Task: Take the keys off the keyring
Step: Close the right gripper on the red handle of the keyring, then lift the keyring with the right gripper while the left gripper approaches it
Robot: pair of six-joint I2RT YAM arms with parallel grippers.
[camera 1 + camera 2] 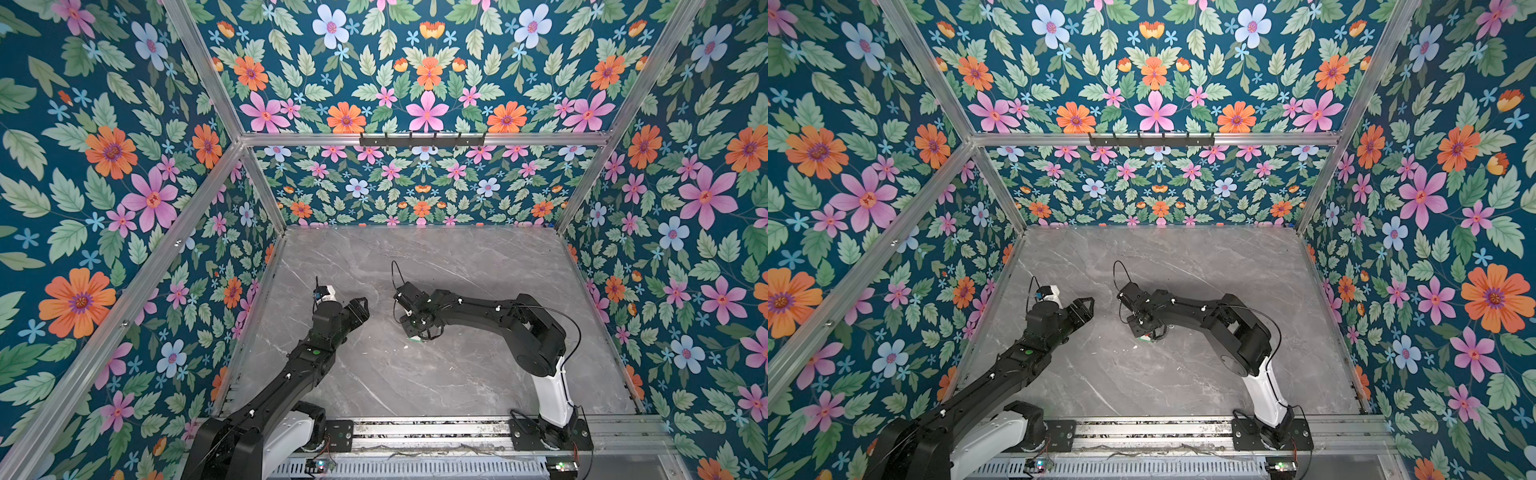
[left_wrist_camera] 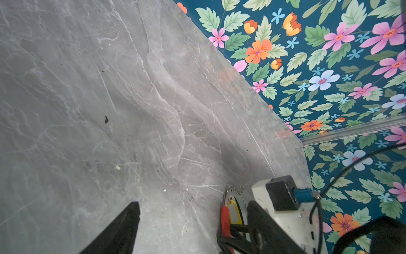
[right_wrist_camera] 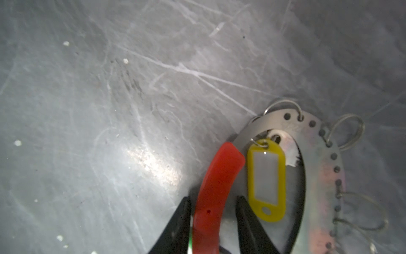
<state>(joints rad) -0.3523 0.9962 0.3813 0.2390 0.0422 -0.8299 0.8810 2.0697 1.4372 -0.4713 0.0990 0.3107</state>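
R gripper (image 3: 213,198): narrow, jaws closing around the red part (image 3: 216,176) of the keyring (image 3: 318,176). In both top views it's just right of centre, lower half of frame, tip pointing down at the table (image 1: 457,374).
L gripper (image 1: 360,306): wide, nothing btwn jaws. Left of centre in both top views, a bit higher in frame than R, apart from it.
Keyring: flat metal hoop w/ row of holes along rim. Mostly hidden under R gripper in top views. Can't tell if far rim touches table.
Yellow-tag key (image 3: 283,143): silver head w/ hole, inside the hoop, joined by a tiny ring to yellow tag (image 3: 267,182). Tag just beside red part.
Green tag (image 1: 415,339): small bit shows at R gripper's tip, lower centre of top views; its key hidden.
Small wire rings (image 3: 349,129): several hooked thru holes on hoop's outer rim.
Walls (image 1: 124,166): floral print, all sides.
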